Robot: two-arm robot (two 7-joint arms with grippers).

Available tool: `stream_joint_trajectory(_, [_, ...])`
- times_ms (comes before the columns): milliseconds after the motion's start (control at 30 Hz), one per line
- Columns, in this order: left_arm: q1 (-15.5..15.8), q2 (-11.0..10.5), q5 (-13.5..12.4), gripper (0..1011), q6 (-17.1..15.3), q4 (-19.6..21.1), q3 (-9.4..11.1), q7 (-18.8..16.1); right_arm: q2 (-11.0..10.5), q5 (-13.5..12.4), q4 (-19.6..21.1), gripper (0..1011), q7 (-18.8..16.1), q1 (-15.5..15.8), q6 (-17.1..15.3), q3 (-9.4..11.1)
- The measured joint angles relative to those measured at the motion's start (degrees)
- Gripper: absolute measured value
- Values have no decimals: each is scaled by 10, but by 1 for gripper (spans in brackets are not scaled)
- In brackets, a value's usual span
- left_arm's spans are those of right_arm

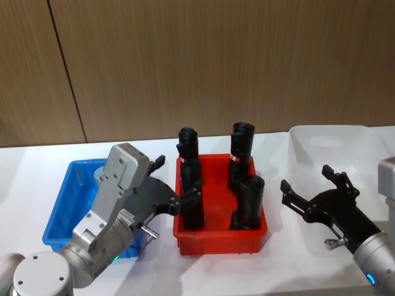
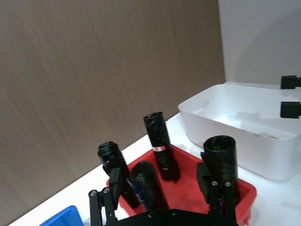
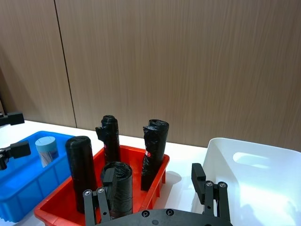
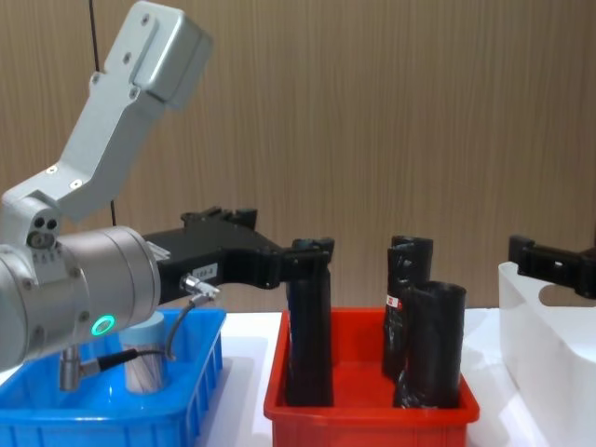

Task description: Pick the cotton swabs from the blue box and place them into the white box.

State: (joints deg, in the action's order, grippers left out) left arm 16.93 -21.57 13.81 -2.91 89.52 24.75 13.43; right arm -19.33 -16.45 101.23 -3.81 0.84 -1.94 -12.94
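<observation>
head view: left gripper [image 1: 176, 180] spread wide, empty, over the blue box [image 1: 62, 209] rim. right gripper [image 1: 307, 179] likewise wide and empty, beside the white box [image 1: 333, 139].
right wrist view: cotton swabs [image 3: 47, 149] stand upright in the blue box.
chest view: they sit below and behind the left fingertips, under its wrist - left arm nearer, descent judged vertical.

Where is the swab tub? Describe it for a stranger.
On the white table, find the blue bin at the robot's left. Inside stands a short clear tub with a pale-blue lid, unlike the tall black rolls in the neighbouring red bin.
</observation>
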Motion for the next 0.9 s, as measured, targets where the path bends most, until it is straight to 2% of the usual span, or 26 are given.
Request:
stream_joint_trajectory(433, [-25,-3,-18,1003,16,27,10,-95,0,0,0,1002,0,0,0,0])
stream_joint_trajectory(567, [-30,-3,-21,1003,19,33,12,-115,0,0,0,1001,0,0,0,0])
stream_joint_trajectory(900, [-34,-3,-24,1003,22,37,13,-128,0,0,0,1001,0,0,0,0])
